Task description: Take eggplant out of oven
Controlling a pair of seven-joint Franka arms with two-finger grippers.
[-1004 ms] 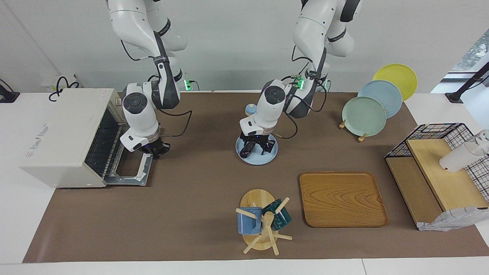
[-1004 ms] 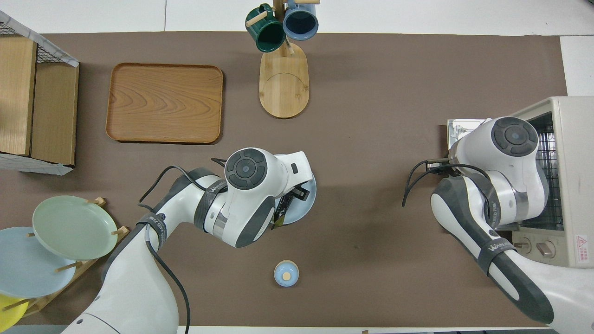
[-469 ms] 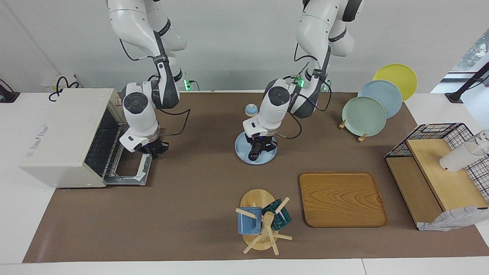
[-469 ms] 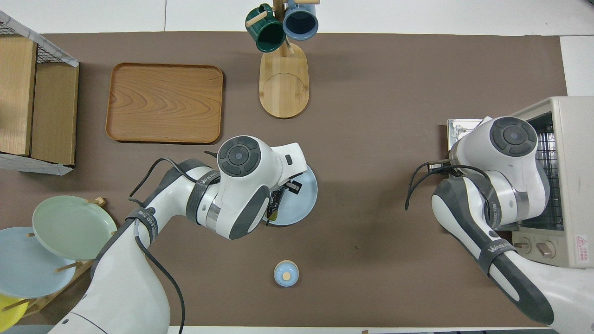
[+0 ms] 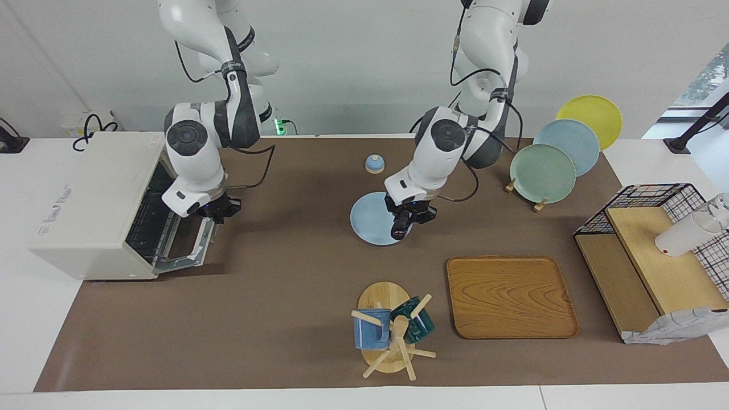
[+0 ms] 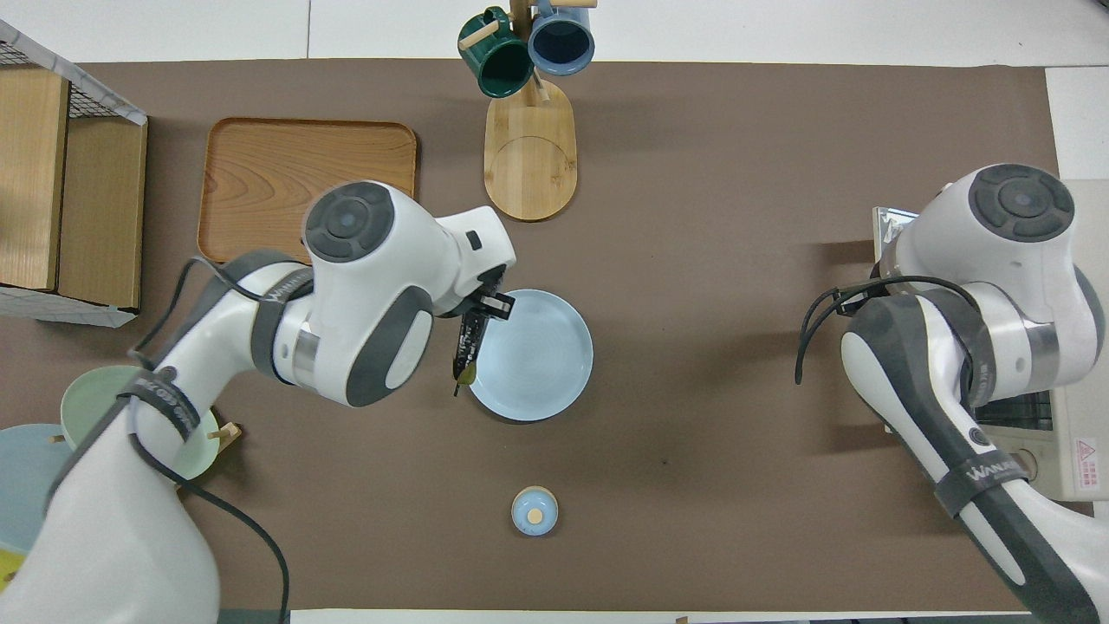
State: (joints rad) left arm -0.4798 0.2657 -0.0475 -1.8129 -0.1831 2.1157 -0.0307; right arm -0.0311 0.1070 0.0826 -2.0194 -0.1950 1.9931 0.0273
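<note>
A brown mat covers the white counter [image 5: 23, 319] under a plain pale wall. The left gripper [image 5: 405, 221] has its fingers clamped on the slim dark purple-black eggplant [image 6: 466, 345], which hangs lifted in the air over the edge of the round light blue plate [image 6: 541, 360] lying flat at mid-counter; the overhead view shows its greenish stem end pointing toward the robots. So the eggplant is out of the boxy white toaster oven [image 5: 91, 199] and well apart from it. The right gripper [image 5: 219, 209] sits at the free edge of the oven's glass door [image 5: 188, 245], which stands tilted partway up; I cannot tell whether its fingers are spread or closed.

Nearer the robots than the plate rests a small blue knob-topped lid [image 5: 374, 164]. Farther out stand a wooden mug tree with a blue and a green mug [image 5: 390, 330] and, beside it, a rectangular wooden tray [image 5: 510, 297]. Toward the left arm's end are a rack of green, blue and yellow plates [image 5: 561, 154] and a black wire basket with wooden shelves [image 5: 655, 250].
</note>
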